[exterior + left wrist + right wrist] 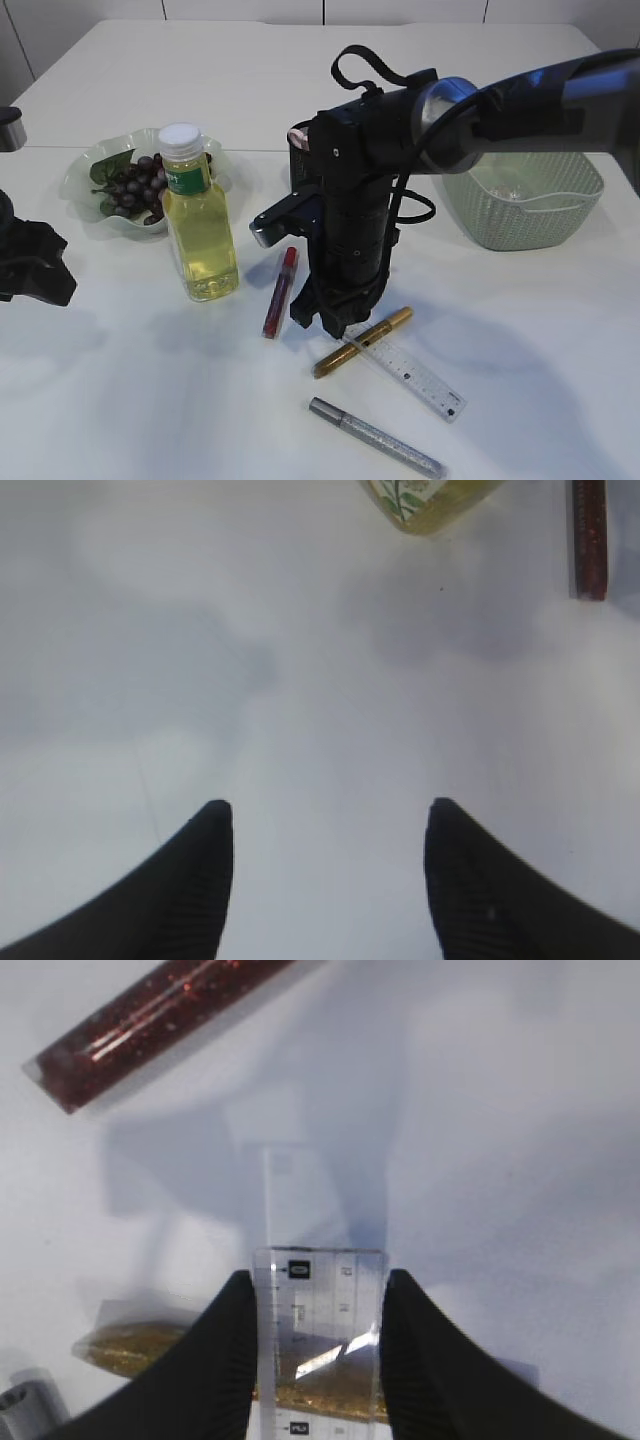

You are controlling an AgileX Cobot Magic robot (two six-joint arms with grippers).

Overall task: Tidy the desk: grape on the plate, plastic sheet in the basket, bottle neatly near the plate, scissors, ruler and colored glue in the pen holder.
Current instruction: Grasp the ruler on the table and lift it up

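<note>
Right gripper (335,325): down at the clear ruler (415,373), beside gold glue (363,342).
Bottle (198,215): upright by the grape plate (82,180).

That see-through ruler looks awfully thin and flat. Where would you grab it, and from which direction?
At its far end, from straight above, pinching the two long edges. The ruler lies flat across the gold glue pen, which seems to prop that end slightly off the table. The right gripper already straddles it there, one finger on each edge.
</note>
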